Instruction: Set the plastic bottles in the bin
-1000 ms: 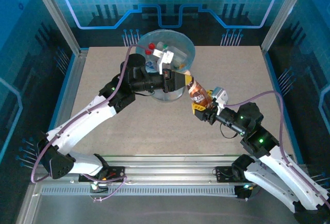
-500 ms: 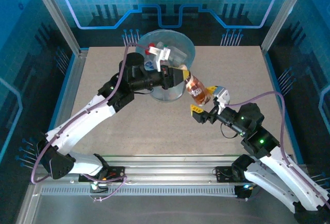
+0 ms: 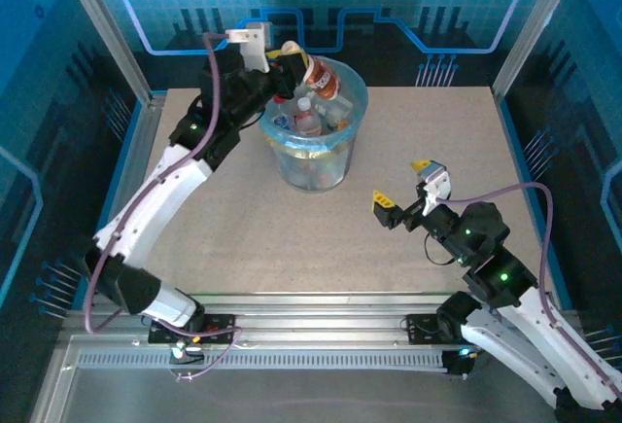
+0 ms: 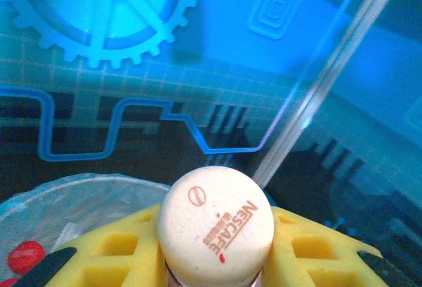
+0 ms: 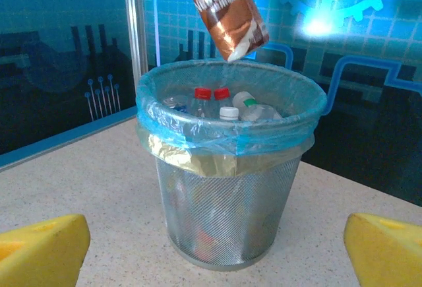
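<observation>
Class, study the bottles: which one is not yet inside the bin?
The brown Nescafe bottle, held by the left gripper above the bin. The red-, white- and green-capped bottles already lie inside it.

L claw (image 3: 294,59) raised brown bottle (image 3: 326,79) over bin (image 3: 316,165); R claw (image 3: 401,182) let go, backed off.

the cream cap (image 4: 215,233) of the bottle (image 3: 321,78) i hold reads "nescafe" in red; smaller print beneath is illegible. its brown label (image 5: 224,0) appears to read "nescafe" too.
</observation>
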